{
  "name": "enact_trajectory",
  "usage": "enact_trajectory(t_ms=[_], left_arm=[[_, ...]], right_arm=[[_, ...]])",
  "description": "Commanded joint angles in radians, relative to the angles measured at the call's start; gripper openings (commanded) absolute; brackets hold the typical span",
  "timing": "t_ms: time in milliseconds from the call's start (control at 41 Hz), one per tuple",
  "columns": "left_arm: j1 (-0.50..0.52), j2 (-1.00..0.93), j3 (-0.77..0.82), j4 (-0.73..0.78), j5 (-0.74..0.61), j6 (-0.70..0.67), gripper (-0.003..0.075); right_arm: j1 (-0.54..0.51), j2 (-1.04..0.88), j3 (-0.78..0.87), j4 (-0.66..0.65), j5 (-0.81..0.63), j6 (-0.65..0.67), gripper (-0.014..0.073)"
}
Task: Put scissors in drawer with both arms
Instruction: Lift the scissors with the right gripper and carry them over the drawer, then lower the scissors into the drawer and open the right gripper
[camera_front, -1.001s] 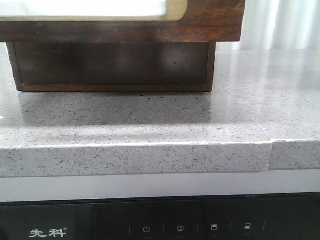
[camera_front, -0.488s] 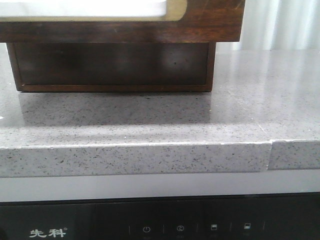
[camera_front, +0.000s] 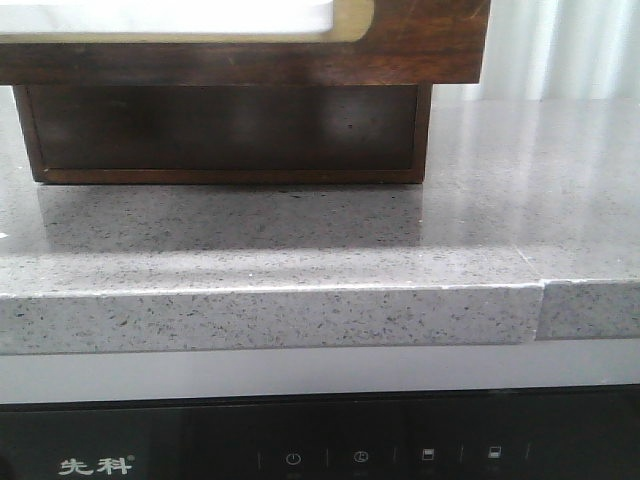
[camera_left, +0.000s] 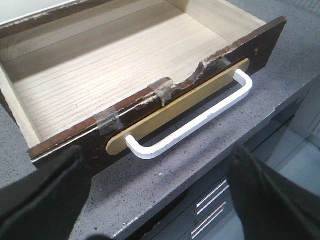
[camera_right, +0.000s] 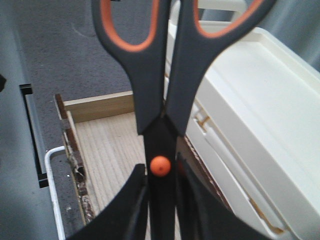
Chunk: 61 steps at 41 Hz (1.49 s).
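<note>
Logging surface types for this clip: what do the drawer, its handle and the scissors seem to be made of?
The drawer: pale wood-grain inside, dark chipped front, likely veneered wood, patched with clear tape. The handle: smooth glossy white, plastic or painted metal. The scissors: matte dark grips with orange lining, probably plastic; blades hidden.

You see the scissors (camera_right: 159, 95) in dark grey with orange-lined loops and an orange pivot dot, and the drawer (camera_left: 120, 60) with a pale, fine-grained wood floor behind its scratched dark brown front. Its handle (camera_left: 200, 119) is white on a tan backing strip, and the countertop (camera_front: 300, 240) is grey with dark speckles. The black panel (camera_front: 320, 445) below it carries white symbols and characters.
</note>
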<state>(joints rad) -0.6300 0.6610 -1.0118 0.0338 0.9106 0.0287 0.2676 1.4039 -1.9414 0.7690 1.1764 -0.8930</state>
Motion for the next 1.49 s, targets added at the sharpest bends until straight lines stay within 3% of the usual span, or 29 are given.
enact_trajectory(t_ms=[0,317,586,1025,1318,1465], left_arm=[[-0.006,0.004,-0.035,0.0,-0.073,-0.008,0.0546],[-0.006,0.004,-0.035,0.0,-0.073,-0.008,0.0546],[-0.006,0.004,-0.035,0.0,-0.073,-0.008,0.0546],[-0.006,0.004,-0.035,0.0,-0.073,-0.008,0.0546],[-0.006,0.004,-0.035,0.0,-0.073,-0.008,0.0547],[-0.006,0.004,-0.035,0.0,-0.073,-0.008,0.0546]], right_arm=[[0.061,0.018,-0.026,0.009,-0.093,-0.032,0.0069],[0.241,0.176,-0.026,-0.288,-0.105,-0.032,0.0069],[0.294,0.294,-0.026,-0.533,-0.106,-0.032,0.0069],[0.294,0.355,-0.026,-0.624,-0.105,-0.032,0.0085],[0.294,0.355,-0.026,-0.628,-0.109,-0.031,0.0316],[0.294,0.355,-0.026,-0.627,-0.113,-0.029,0.0332]])
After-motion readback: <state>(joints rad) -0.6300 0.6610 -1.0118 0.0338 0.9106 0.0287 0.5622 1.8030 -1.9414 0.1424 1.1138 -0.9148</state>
